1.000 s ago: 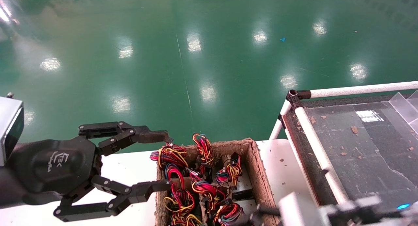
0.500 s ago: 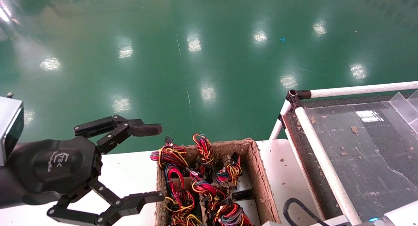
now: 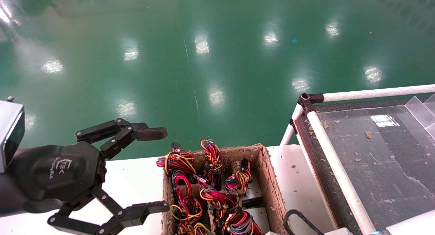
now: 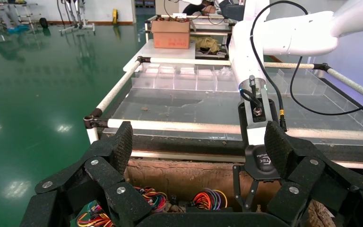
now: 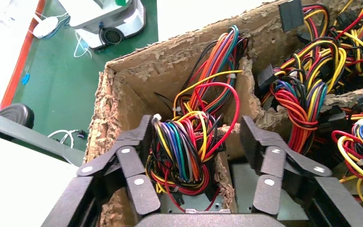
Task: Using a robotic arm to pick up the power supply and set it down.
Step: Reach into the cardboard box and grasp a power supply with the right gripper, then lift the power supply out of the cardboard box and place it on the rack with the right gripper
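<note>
Head view – glossy green floor (image 3: 217,58), white table (image 3: 132,180)

We saw a glossy green floor (image 3: 217,58) mirroring ceiling lights, and a white-railed table (image 3: 334,160) standing at right.

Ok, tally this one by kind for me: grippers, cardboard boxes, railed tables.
Grippers: 2, the left gripper and the right gripper, the left open and the right closing
Cardboard box: 1
White-railed table: 1
Total: 4
The wire bundles inside the box are too tangled to count.
</note>
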`<action>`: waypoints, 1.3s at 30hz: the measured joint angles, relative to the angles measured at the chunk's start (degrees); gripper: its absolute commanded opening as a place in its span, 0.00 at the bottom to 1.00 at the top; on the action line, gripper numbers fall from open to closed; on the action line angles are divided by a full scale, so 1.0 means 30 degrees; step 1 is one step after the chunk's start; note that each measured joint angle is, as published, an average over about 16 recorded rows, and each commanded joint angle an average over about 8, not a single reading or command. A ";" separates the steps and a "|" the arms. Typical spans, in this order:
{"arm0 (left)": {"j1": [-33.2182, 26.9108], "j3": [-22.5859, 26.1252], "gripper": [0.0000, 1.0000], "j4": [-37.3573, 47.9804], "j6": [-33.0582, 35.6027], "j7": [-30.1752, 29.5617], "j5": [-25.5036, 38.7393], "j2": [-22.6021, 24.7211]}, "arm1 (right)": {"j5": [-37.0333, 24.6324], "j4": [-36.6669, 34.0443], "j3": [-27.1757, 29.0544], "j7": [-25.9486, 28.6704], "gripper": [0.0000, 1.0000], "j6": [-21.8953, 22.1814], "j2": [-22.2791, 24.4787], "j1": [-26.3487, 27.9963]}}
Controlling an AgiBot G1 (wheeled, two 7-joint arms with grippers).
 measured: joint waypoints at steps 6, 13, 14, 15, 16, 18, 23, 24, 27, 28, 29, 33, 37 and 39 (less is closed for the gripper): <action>-0.0001 0.0003 1.00 0.0000 -0.0001 0.0001 -0.0002 -0.0001 | 0.0087 0.0006 0.0011 -0.0034 0.00 0.0155 0.0007 -0.0156; -0.0002 0.0006 1.00 0.0000 -0.0003 0.0003 -0.0004 -0.0003 | 0.0383 0.0035 0.0089 -0.0139 0.00 0.0008 0.0218 -0.0231; -0.0002 0.0007 1.00 0.0000 -0.0003 0.0003 -0.0005 -0.0003 | 0.0451 0.0039 0.0105 -0.0158 0.00 -0.0034 0.0260 -0.0241; -0.0002 0.0007 1.00 0.0000 -0.0003 0.0004 -0.0005 -0.0003 | 0.0528 0.0042 0.0124 -0.0180 0.00 -0.0076 0.0306 -0.0253; -0.0002 0.0008 1.00 0.0000 -0.0003 0.0004 -0.0005 -0.0003 | 0.0611 0.0045 0.0146 -0.0202 0.00 -0.0117 0.0354 -0.0267; -0.0002 0.0009 1.00 0.0000 -0.0004 0.0004 -0.0006 -0.0004 | 0.0806 0.0052 0.0200 -0.0249 0.00 -0.0200 0.0453 -0.0296; -0.0003 0.0011 1.00 0.0000 -0.0005 0.0006 -0.0008 -0.0004 | 0.1410 0.0066 0.0382 -0.0417 0.00 -0.0407 0.0715 -0.0368; -0.0003 0.0012 1.00 0.0000 -0.0005 0.0006 -0.0008 -0.0005 | 0.1558 0.0068 0.0432 -0.0460 0.00 -0.0442 0.0771 -0.0382; -0.0003 0.0013 1.00 0.0000 -0.0006 0.0007 -0.0009 -0.0005 | 0.2063 0.0076 0.0610 -0.0598 0.00 -0.0538 0.0950 -0.0424; -0.0003 0.0014 1.00 0.0000 -0.0006 0.0007 -0.0009 -0.0005 | 0.2247 0.0080 0.0680 -0.0650 0.00 -0.0570 0.1016 -0.0431; -0.0003 0.0014 1.00 0.0000 -0.0006 0.0007 -0.0010 -0.0006 | 0.2435 0.0086 0.0755 -0.0706 0.00 -0.0599 0.1082 -0.0433; -0.0004 0.0016 1.00 0.0000 -0.0007 0.0008 -0.0011 -0.0006 | 0.3311 0.0116 0.1143 -0.0961 0.00 -0.0717 0.1409 -0.0368; -0.0004 0.0018 1.00 0.0000 -0.0008 0.0009 -0.0012 -0.0007 | 0.4355 0.0150 0.1659 -0.1175 0.00 -0.0820 0.1865 -0.0171; -0.0005 0.0019 1.00 0.0000 -0.0008 0.0009 -0.0013 -0.0008 | 0.4923 0.0166 0.1963 -0.1257 0.00 -0.0854 0.2133 -0.0013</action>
